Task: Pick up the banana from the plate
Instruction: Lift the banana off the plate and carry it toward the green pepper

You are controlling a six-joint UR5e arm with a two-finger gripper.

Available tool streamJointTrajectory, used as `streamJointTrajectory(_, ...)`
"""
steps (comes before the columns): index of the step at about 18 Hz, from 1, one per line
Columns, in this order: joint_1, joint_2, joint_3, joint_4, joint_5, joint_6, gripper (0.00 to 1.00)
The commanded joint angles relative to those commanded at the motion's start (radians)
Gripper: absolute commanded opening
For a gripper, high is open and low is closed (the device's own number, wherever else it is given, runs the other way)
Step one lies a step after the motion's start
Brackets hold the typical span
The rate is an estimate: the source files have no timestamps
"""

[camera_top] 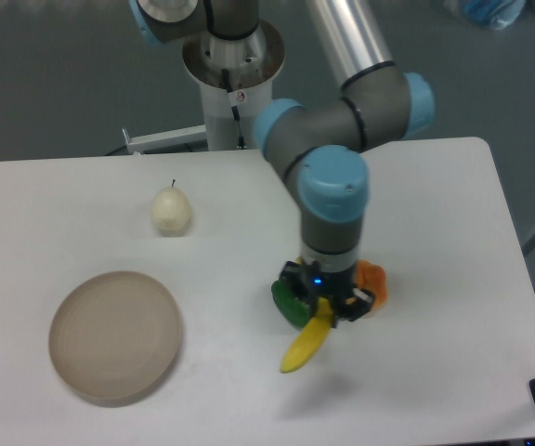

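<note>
Banana [306, 346] hangs from the gripper [324, 309], well to the right of the plate [115, 335] and clear of it. The fingers are clenched around the fruit's middle, and it slants down and to the left, its lower tip pointing toward the near edge of the table [453, 232]. From where I stand I can't say for sure whether that tip touches the tabletop or floats just above it; a soft shadow lies on the white surface right beside it. The arm [342, 139] reaches out from its base at the far edge of the table and bends down over the middle, its blue-capped wrist standing nearly upright above the gripper. Directly behind the gripper sit two peppers: a green pepper [287, 302] peeking out on the left and an orange pepper [375, 279] on the right, both partly hidden by the gripper body. The plate lies flat near the front left corner, tan and round with a low rim. Beyond it, toward the back, a pale cream pear [171, 210] stands with its stem up, well apart from everything else.
</note>
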Motion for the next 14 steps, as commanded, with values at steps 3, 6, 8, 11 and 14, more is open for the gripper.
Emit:
streamJointTrajectory(3, 0.022, -0.038, 0.034, -0.002, 0.026, 0.032, 0.21)
streamJointTrajectory(6, 0.022, -0.055, 0.084, -0.055, 0.029, 0.109, 0.22)
streamJointTrajectory(8, 0.022, -0.057, 0.1, -0.078, 0.031, 0.126, 0.21)
streamJointTrajectory(11, 0.022, -0.057, 0.106, -0.078, 0.035, 0.167, 0.21)
streamJointTrajectory(14, 0.022, -0.057, 0.104, -0.08, 0.046, 0.17, 0.21)
